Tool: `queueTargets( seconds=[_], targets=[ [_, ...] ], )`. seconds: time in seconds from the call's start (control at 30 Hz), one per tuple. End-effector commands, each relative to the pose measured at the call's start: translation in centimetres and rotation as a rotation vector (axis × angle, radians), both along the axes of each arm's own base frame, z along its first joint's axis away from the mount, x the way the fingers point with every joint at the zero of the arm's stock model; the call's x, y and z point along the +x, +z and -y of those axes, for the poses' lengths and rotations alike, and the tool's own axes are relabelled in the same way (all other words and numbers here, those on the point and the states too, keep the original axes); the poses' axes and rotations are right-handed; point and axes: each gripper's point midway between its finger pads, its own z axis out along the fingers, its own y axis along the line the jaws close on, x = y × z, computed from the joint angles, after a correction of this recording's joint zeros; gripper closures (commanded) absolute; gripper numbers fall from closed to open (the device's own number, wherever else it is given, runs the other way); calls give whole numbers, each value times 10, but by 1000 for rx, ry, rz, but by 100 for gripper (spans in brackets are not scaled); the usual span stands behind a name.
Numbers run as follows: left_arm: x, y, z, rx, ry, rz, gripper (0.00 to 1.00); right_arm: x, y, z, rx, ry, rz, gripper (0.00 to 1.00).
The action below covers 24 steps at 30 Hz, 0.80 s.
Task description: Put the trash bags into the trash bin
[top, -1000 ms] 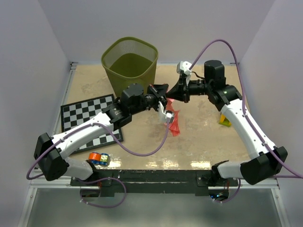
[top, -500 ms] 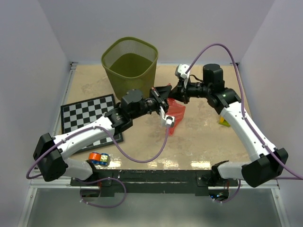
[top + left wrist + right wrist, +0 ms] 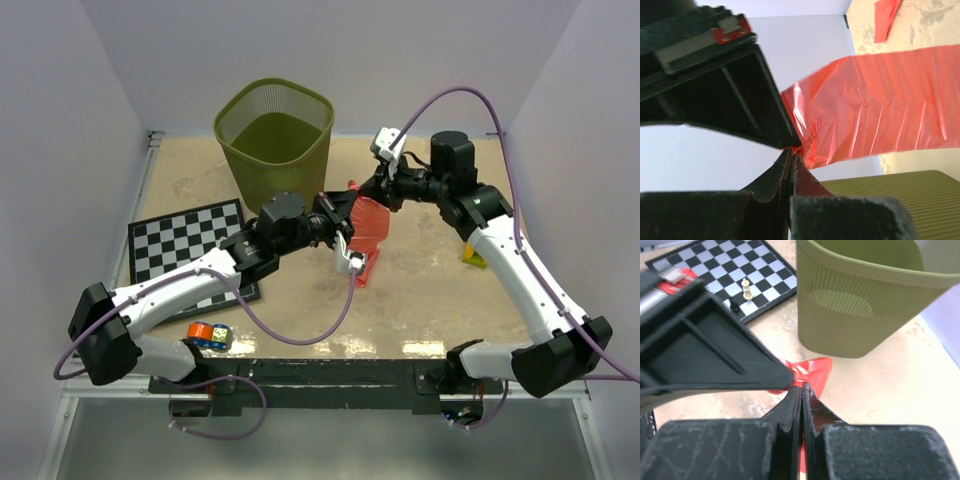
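Two pairs of jaws pinch one red trash bag (image 3: 370,218).

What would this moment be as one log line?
left gripper: shut on trash bag | right gripper: shut on trash bag | trash bin: bag not yet inside
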Motion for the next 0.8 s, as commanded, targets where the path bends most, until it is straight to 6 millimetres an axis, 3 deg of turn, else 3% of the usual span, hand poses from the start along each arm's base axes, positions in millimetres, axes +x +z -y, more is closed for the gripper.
queueTargets(
  seconds=[0.0, 0.07, 0.13, 0.23, 0.33, 0.4, 0.47, 0.53, 0.57, 0.63, 0.73, 0.77],
  targets=[
    [13, 4, 2, 18, 52, 33, 100, -60, 32, -22, 28, 248, 93, 100],
    [21, -2, 2, 21, 81, 20, 100, -72, 49, -26, 54, 283, 109, 100],
    [23, -5, 0, 16, 99, 0, 100, -60, 56, -23, 62, 198, 78, 100],
    [13, 2, 0, -42, 77, -26, 100, -20, 41, -11, 35, -18, 55, 100],
    [-7, 38, -2, -204, 12, -8, 100, -3, 13, -7, 12, -110, 22, 100],
    [-11, 48, -3, -240, 1, -13, 100, -18, 5, -16, 3, -13, -10, 100],
    [-2, 36, -1, -208, 43, -60, 100, -56, 17, -30, -6, 212, 44, 100],
    [7, 22, -3, -211, 90, -111, 100, -72, 40, -35, 18, 271, 103, 100],
    [9, 11, -5, -191, 100, -127, 100, -69, 47, -35, 37, 248, 98, 100],
    [1, 2, -7, -177, 75, -142, 100, -47, 34, -31, -4, 153, 83, 100],
    [-24, 18, -3, -240, 7, -164, 100, -7, -3, -13, -66, -65, 78, 100],
    [-27, 26, -3, -266, 6, -159, 100, -4, -15, -11, -87, -83, 64, 100]
  ],
)
